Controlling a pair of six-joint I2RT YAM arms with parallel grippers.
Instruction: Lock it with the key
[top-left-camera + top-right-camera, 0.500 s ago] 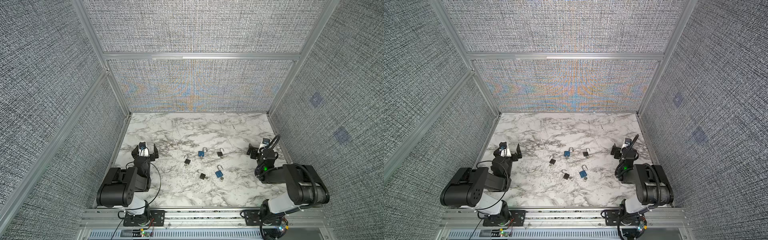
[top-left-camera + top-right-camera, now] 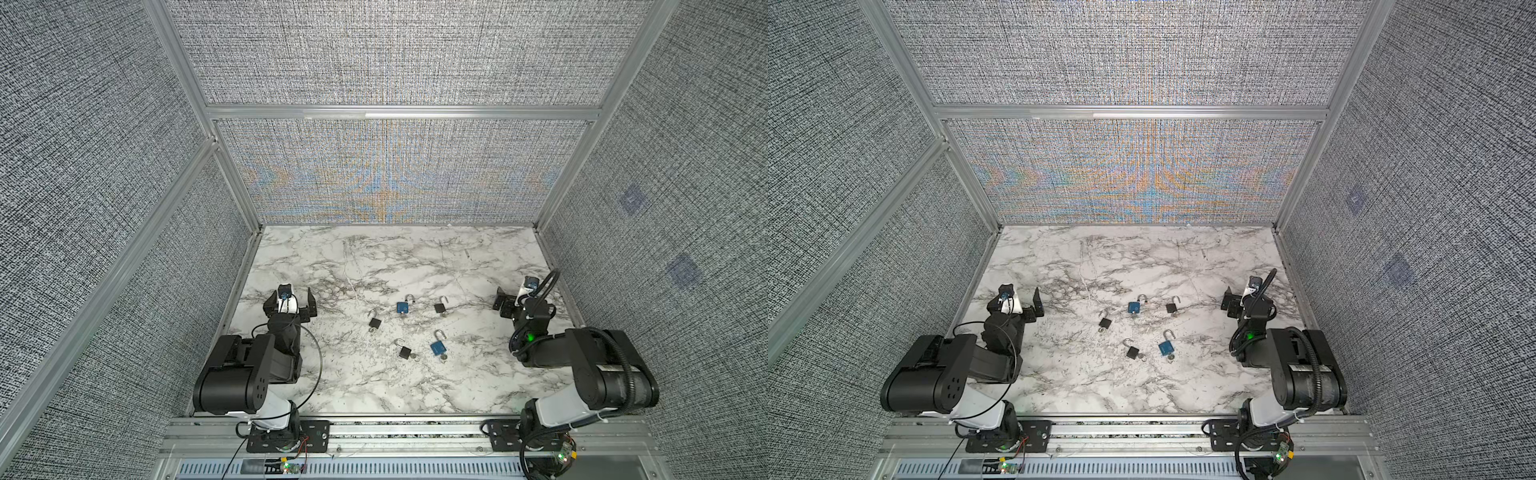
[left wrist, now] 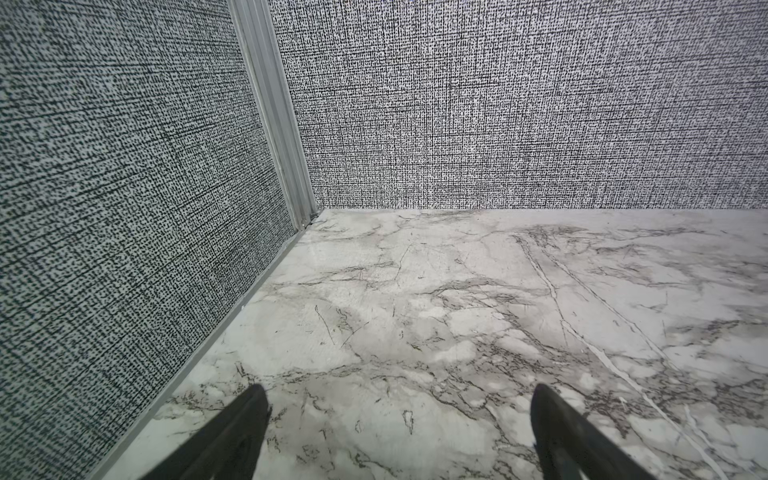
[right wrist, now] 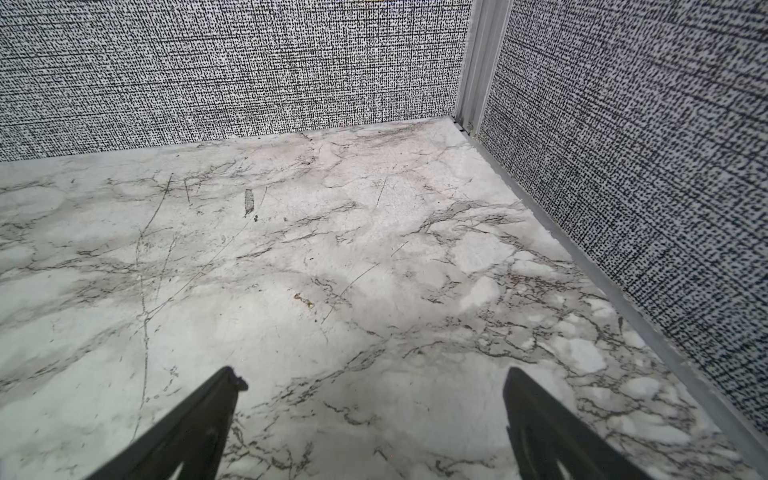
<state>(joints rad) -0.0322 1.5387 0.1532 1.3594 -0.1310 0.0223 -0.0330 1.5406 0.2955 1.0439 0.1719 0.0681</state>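
Note:
Several small padlocks lie mid-table in both top views: two blue ones (image 2: pixel 402 307) (image 2: pixel 436 348) and three black ones (image 2: pixel 375 323) (image 2: pixel 439 308) (image 2: pixel 404 352). Their silver shackles look sprung open. A small silver key (image 2: pixel 444 357) sticks out of the nearer blue padlock's base, and the others seem to carry one too. My left gripper (image 2: pixel 291 300) (image 3: pixel 399 399) hovers open near the left wall, well apart from the padlocks. My right gripper (image 2: pixel 513 297) (image 4: pixel 370 382) stands open by the right wall. Neither wrist view shows a padlock or key.
The marble table (image 2: pixel 374 257) is boxed in by grey fabric walls with aluminium posts (image 3: pixel 274 124) (image 4: pixel 478 62) at the back corners. The folded arms occupy the front left (image 2: pixel 249 374) and front right (image 2: pixel 590 365) of the table.

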